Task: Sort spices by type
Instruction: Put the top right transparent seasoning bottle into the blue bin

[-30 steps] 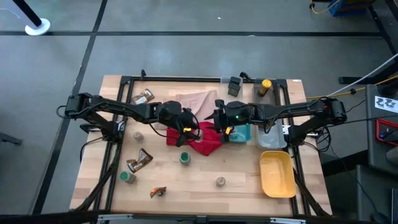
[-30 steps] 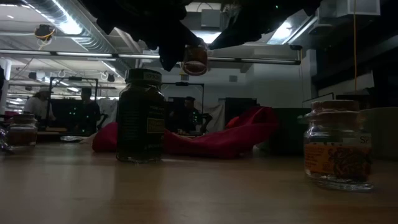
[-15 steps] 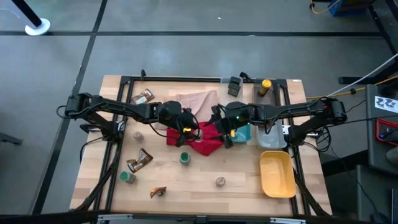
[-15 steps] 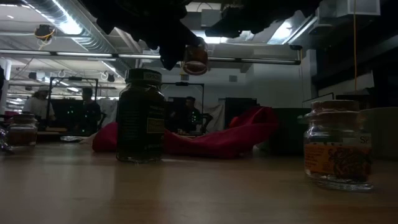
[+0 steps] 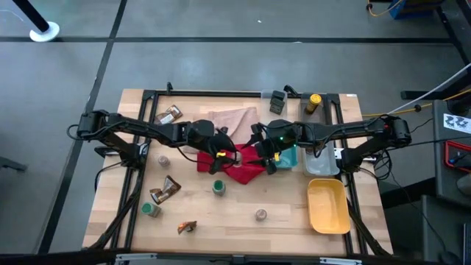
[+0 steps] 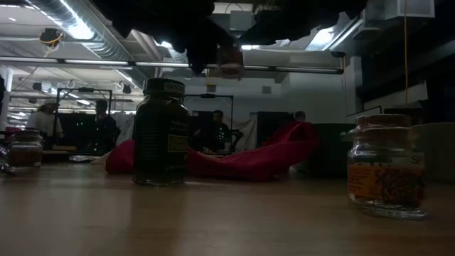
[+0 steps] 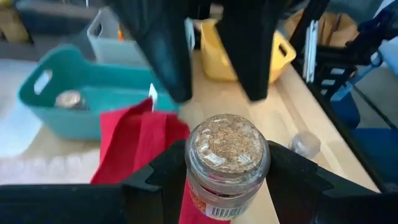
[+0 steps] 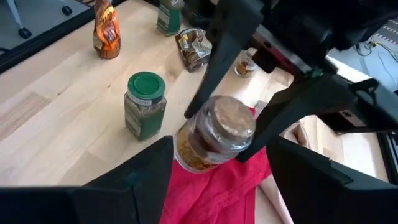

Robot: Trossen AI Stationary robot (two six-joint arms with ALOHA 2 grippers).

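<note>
Right claw [image 5: 263,158] now spread, jar [image 7: 227,152] between left claw [image 7: 224,180] fingers

Both pincers meet mid-table (right [image 5: 259,152] spread).

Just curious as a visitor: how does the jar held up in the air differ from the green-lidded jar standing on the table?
The held jar has a brownish cork-like top and orange contents; the green-lidded jar holds dark green herbs. The held jar hangs tilted in the left gripper above the red cloth; the other stands upright on the wood. Both are small glass jars.
</note>
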